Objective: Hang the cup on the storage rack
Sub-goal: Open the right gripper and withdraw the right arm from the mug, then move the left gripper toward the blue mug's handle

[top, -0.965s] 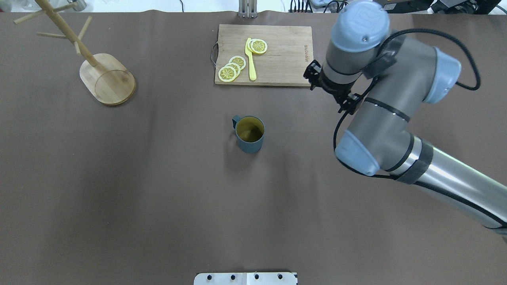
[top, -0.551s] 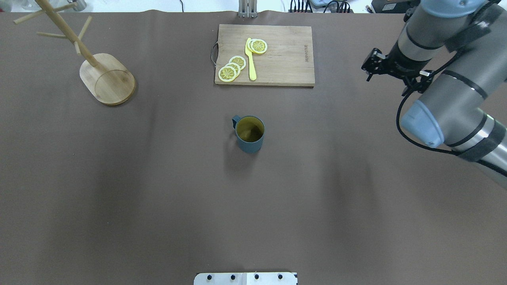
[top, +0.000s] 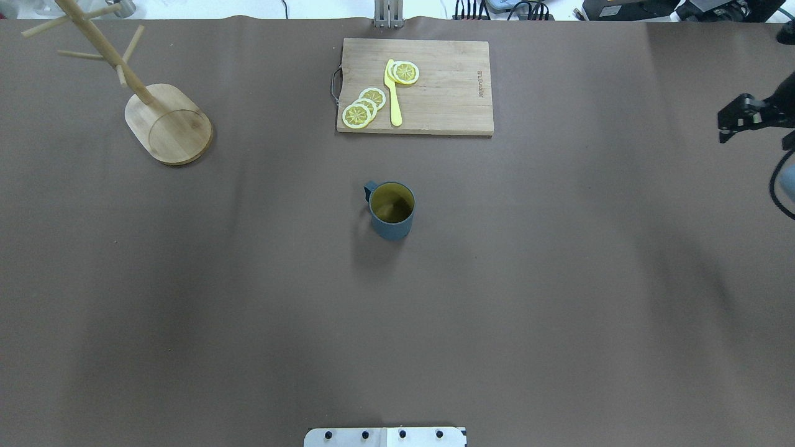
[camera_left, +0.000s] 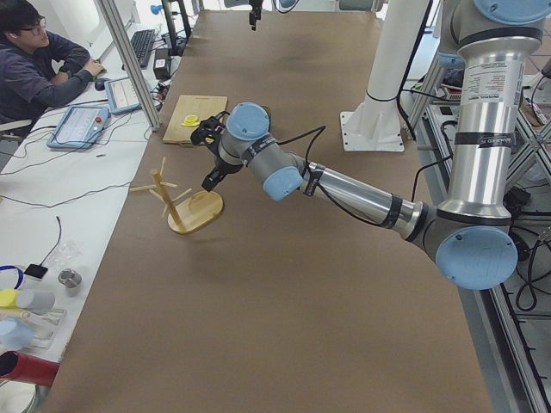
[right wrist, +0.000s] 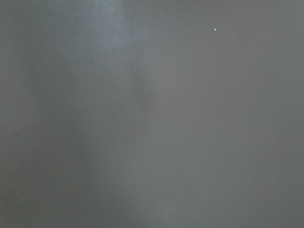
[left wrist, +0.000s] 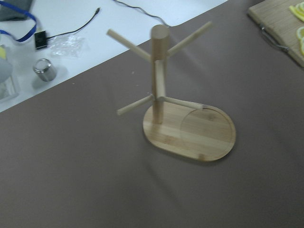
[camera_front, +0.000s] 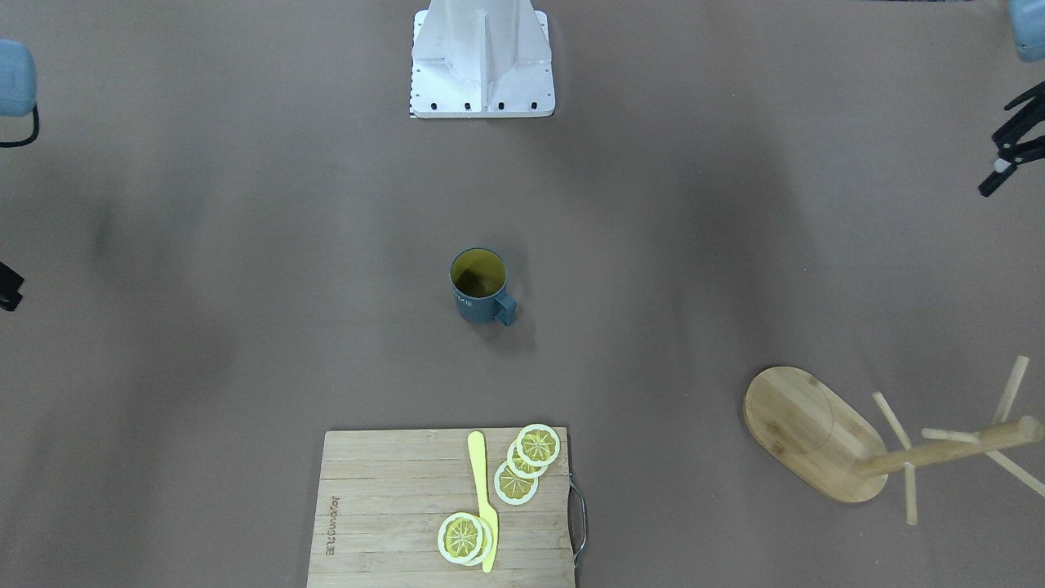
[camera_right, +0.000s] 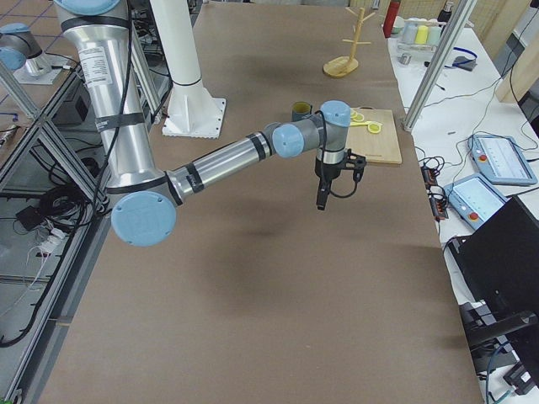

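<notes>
Standing upright in the middle of the counter (top: 248, 310), the cup (top: 391, 214) was well apart from both hands.
Its handle pointed far-left, toward the rack (top: 168, 121). The left hand (camera_left: 209, 179) hovered near that rack, and the right hand (top: 742, 118) hung at the counter's right edge. Whether either hand's fingers were apart or together could not be told.

Robotics lab, def. not a kitchen. I'm bolted to a white pedestal (camera_front: 482, 73) on a big table (top: 248, 310) w/ brown cover. Alu frame posts (camera_left: 129, 60) round it. An operator (camera_left: 34, 64) sits at a side desk w/ keyboard (camera_left: 142, 47). Teach pendants (camera_right: 501, 160) alongside, cables (camera_right: 50, 206) on the floor.
</notes>
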